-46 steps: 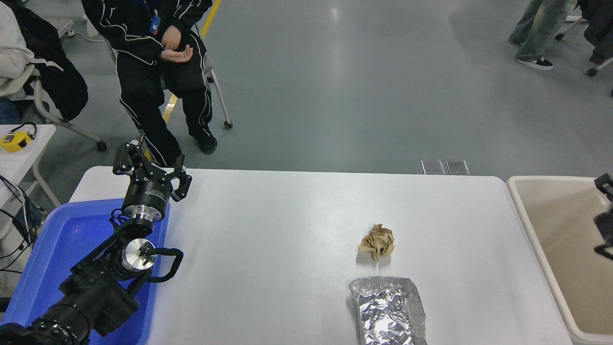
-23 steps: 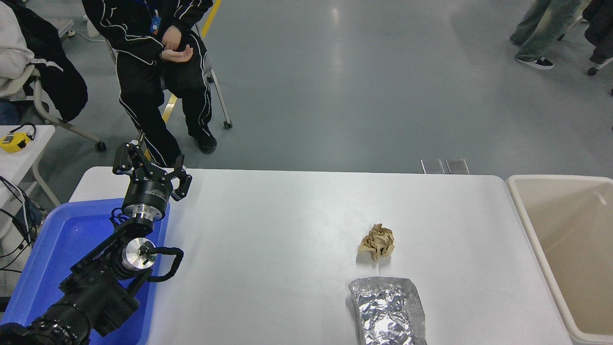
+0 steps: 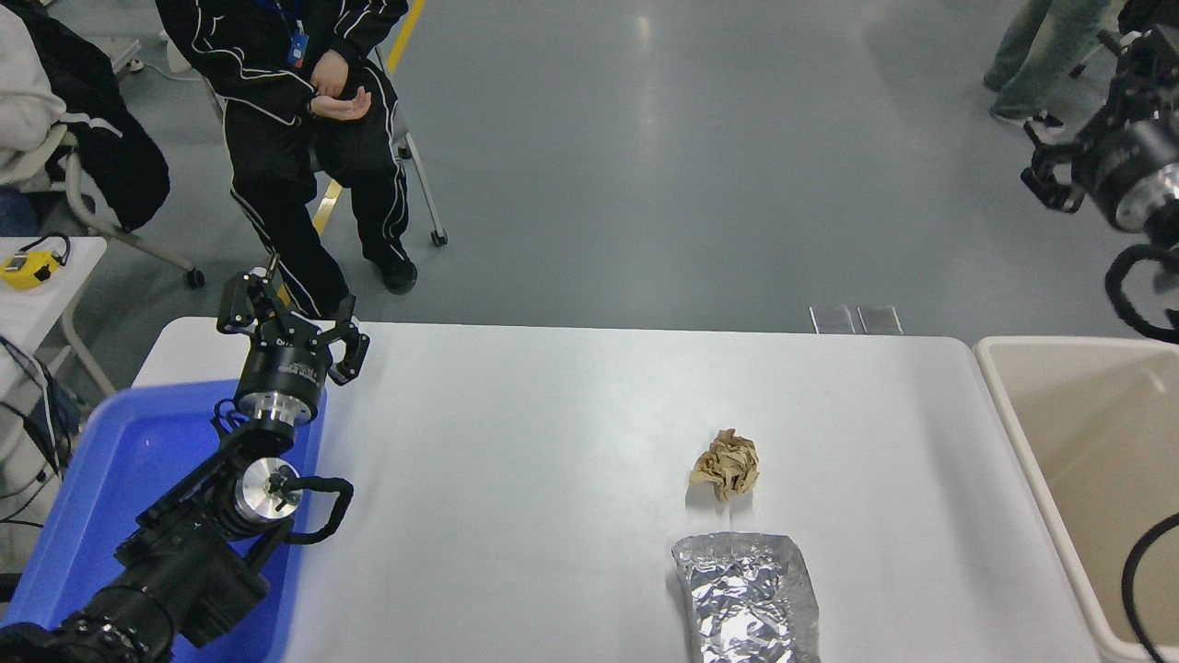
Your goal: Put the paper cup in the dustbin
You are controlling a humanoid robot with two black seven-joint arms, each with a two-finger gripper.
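Observation:
The paper cup does not show in the head view. The beige dustbin [image 3: 999, 387] stands against the table's right end, and the part of its inside in view is bare. My right gripper [image 3: 1082, 110] is raised high at the upper right, above and beyond the bin, with its fingers spread and nothing between them. My left gripper [image 3: 290, 322] is parked open and empty at the far left of the table, over the far end of the blue tray.
A crumpled brown paper ball [image 3: 726, 465] and a silver foil bag [image 3: 746, 599] lie right of centre on the white table [image 3: 553, 442]. A blue tray [image 3: 110, 479] sits under my left arm. A person in black [image 3: 304, 120] sits beyond the far left corner.
My right arm left the view at the bin's right edge, then came back in raised high at the upper right. The left arm, paper ball and foil bag have not moved.

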